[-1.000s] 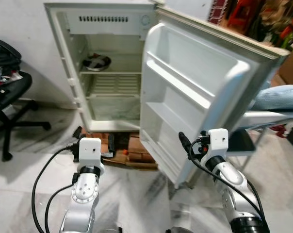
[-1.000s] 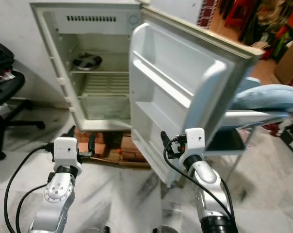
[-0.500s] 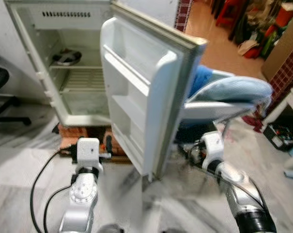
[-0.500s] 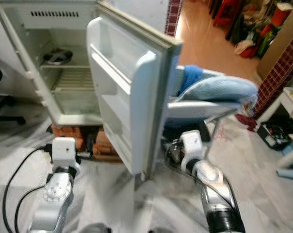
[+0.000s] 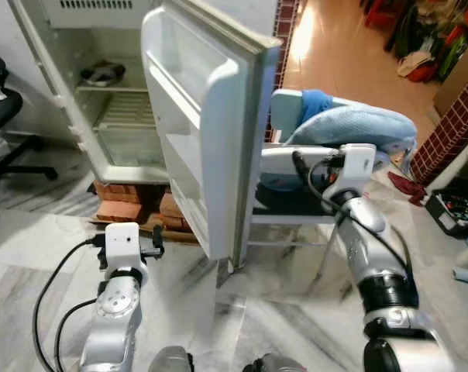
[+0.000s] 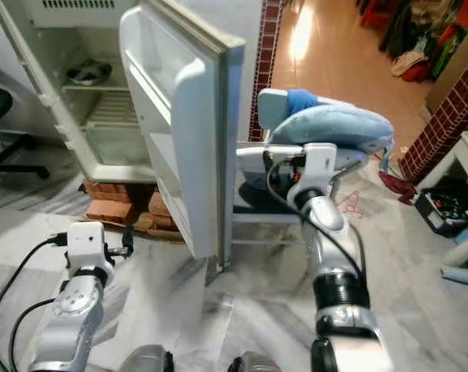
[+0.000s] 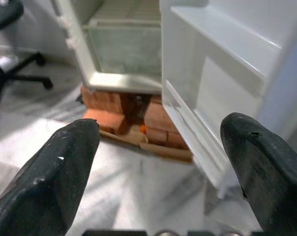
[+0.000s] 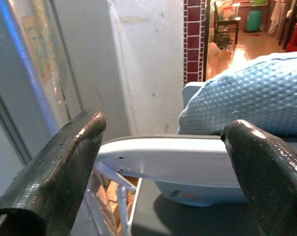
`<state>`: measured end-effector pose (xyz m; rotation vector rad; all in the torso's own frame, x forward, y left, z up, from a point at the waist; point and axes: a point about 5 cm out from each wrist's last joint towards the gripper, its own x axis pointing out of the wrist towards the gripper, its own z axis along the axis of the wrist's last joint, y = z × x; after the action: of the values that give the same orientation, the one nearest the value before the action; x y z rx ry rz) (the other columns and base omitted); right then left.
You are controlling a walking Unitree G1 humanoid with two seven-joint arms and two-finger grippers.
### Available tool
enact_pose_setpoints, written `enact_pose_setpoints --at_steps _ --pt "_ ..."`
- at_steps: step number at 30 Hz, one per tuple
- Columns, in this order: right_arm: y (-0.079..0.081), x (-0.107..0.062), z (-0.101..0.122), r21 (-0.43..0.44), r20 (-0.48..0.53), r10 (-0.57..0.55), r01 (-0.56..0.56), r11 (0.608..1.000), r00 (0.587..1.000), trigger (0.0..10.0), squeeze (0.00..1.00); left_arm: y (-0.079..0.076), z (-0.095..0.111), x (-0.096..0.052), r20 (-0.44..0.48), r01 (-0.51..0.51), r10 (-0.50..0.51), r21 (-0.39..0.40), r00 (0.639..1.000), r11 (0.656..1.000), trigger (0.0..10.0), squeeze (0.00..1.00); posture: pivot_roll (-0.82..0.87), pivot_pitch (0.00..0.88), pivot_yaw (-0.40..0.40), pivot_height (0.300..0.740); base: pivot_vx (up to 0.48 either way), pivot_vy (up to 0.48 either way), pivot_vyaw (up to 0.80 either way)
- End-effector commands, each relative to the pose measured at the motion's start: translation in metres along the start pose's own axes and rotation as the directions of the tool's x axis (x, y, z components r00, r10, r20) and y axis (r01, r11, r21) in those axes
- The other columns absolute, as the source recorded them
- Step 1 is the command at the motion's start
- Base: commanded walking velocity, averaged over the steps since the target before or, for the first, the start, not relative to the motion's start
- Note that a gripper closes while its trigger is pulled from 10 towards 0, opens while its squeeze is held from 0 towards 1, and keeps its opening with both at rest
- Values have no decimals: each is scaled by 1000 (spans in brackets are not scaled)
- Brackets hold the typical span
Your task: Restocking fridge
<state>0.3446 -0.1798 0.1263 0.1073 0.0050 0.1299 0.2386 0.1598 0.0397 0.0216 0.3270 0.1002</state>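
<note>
Fridge: a small white single-door fridge (image 5: 102,93) stands against the wall on a base of red bricks (image 5: 133,211), ahead of the robot and to its left; its cabinet is open and pale inside.
Fridge door: the white moulded plastic door (image 5: 195,116) is swung wide open, its inner side with two door shelves facing the robot's left; its outer edge shows as a thin grey strip.
Fridge contents: a round dark metal bowl (image 5: 102,74) sits on the upper wire shelf; the lower compartment (image 7: 124,49) looks bare, though glare makes it hard to read.
Left gripper: the left gripper (image 7: 158,162) is held low over the grey-veined marble floor (image 5: 280,310), pointing at the foot of the door and the bricks; its two black fingers (image 7: 55,172) are spread wide apart and hold nothing.
Right gripper: the right gripper (image 8: 173,162) is raised beyond the outer face of the door, just beside a white chair (image 8: 173,157); its fingers (image 8: 55,167) stand well apart, empty, either side of the chair's edge without visibly touching it.
Chair load: a light blue dimpled cushion (image 5: 350,128) lies on the chair.
Other furniture: a black office chair (image 5: 5,132) stands at the robot's far left, cut off by the frame.
Hard to make out: the top of the fridge is cropped; a small orange item (image 7: 143,129) between the bricks is too small to identify.
</note>
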Motion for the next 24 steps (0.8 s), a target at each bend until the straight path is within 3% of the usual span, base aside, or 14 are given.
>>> enact_pose_setpoints --at_steps 1,4,8,11,24 --pt "15 8 3 7 19 11 -11 1000 1000 10000 0 10 -1 0 -19 -32 32 8 999 999 10000 0 138 55 -11 740 0 0 769" --pt "26 17 10 20 46 -3 3 1000 999 10000 0 10 -1 1 -18 -29 30 11 999 1000 10000 0 141 53 -10 740 0 0 752" --pt "44 25 17 90 77 52 -59 994 996 10000 0 9 0 2 -16 -20 20 18 1000 1000 10000 0 145 52 -9 740 0 0 0" --pt "50 27 18 89 82 78 -85 992 994 10000 0 9 -1 2 -19 -19 20 19 1000 1000 10000 0 146 50 -11 740 0 0 0" --pt "50 28 15 5 107 16 -16 1000 994 10000 0 10 1 -2 1 -8 8 16 1000 1000 10000 0 154 53 -11 740 0 0 0"
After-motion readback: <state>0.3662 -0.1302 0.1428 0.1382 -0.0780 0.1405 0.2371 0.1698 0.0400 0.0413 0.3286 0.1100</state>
